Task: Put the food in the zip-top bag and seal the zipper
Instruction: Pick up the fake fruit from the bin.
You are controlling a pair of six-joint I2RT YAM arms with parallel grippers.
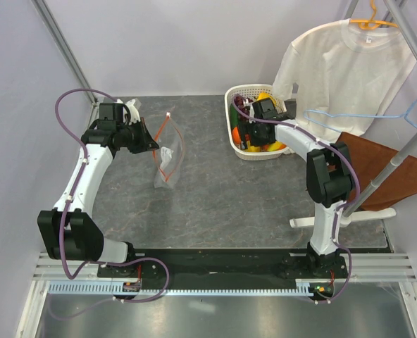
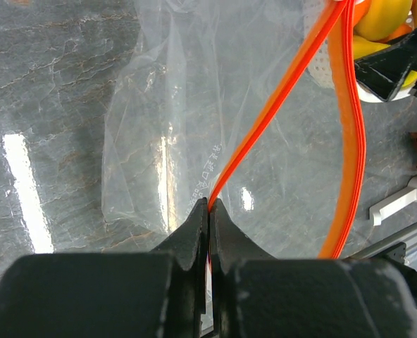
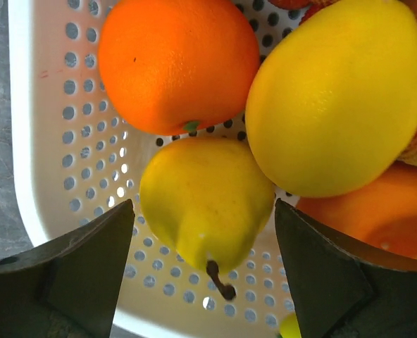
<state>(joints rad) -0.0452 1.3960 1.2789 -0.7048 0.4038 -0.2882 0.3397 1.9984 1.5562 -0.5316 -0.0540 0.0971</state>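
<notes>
The clear zip-top bag (image 1: 167, 160) hangs over the grey table with its mouth spread open. My left gripper (image 2: 210, 205) is shut on the orange-red zipper (image 2: 279, 98) strip of the bag (image 2: 159, 127) and holds it up. The food lies in a white slotted basket (image 1: 234, 98) at the back right. My right gripper (image 3: 205, 211) is down inside that basket (image 3: 60, 141), open, one finger on each side of a yellow pear (image 3: 205, 197). An orange (image 3: 177, 63) and a lemon (image 3: 335, 98) lie just beyond the pear.
A white T-shirt (image 1: 349, 63) hangs on a hanger behind the basket. A blue wire hanger (image 1: 367, 116) and a brown cloth (image 1: 388, 172) lie to the right, beside a slanted grey pole (image 1: 399, 158) on a white foot (image 1: 335, 220).
</notes>
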